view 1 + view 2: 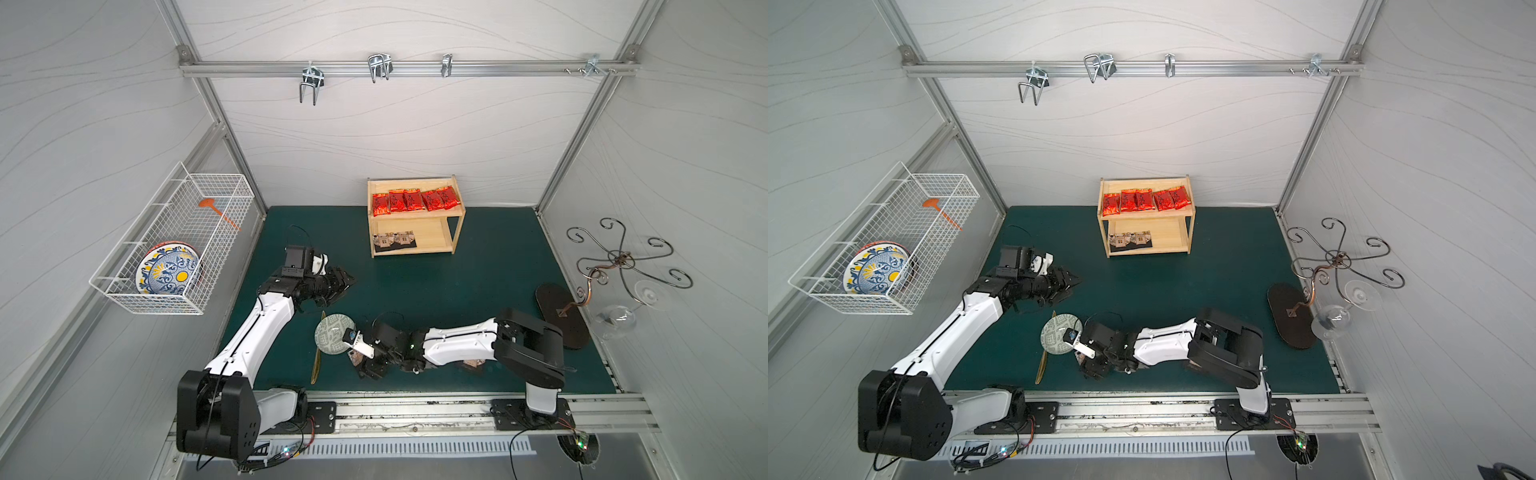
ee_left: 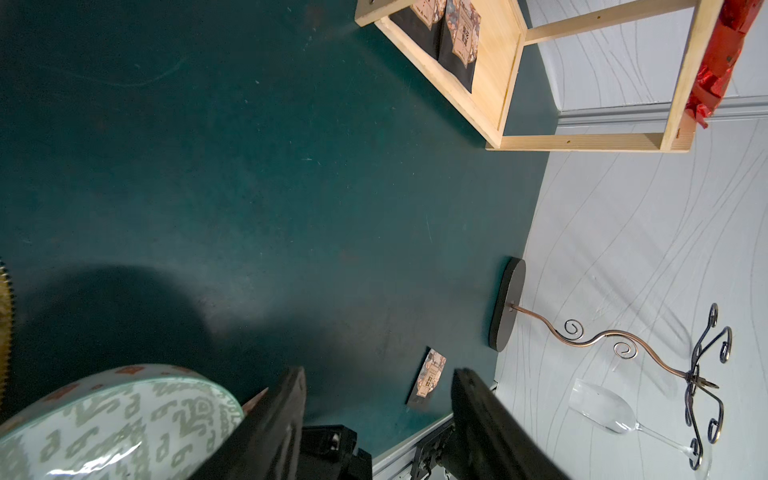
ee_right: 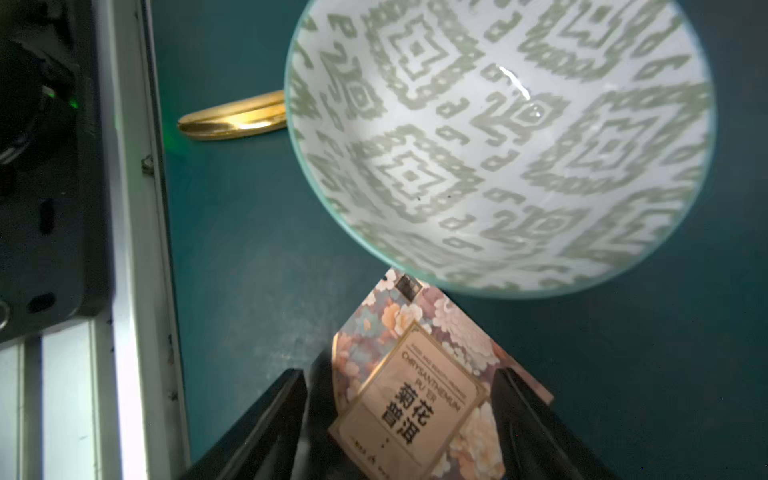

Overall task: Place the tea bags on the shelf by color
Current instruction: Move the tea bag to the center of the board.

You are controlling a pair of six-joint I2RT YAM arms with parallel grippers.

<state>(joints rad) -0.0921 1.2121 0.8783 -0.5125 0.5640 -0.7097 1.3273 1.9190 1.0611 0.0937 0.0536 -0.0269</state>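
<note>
Tabletop with a dark green mat [image 1: 419, 291], seen from above, two robot arms reaching in from the near edge. At the back of the mat stands the small two-tier pine shelf [image 1: 409, 180]. Five shiny red sachets [image 1: 415, 200] lie in a row across its top tier, edges touching or overlapping. Two tan pouches [image 1: 394, 241] lie side by side at the left end of its lower tier; the rest of that tier is bare wood.

Near the front edge sits a round green-patterned bowl [image 1: 332, 332], with a slim gold utensil [image 1: 318, 353] lying just beside it. A third tan pouch [image 3: 419, 332], printed with flowers and a label, lies flat on the mat with one corner tucked under the bowl's rim. The right gripper [image 3: 399, 376] is low over this pouch, jaws spread wide and one finger on each side; a gap shows between one finger and the pouch, so it is not clamped. A fourth tan pouch [image 1: 471, 364] lies on the mat farther right, partly hidden under the right arm.

The left gripper [image 2: 379, 374] hovers above the mat, left of the shelf and well apart from it, jaws parted with nothing between them.
</note>
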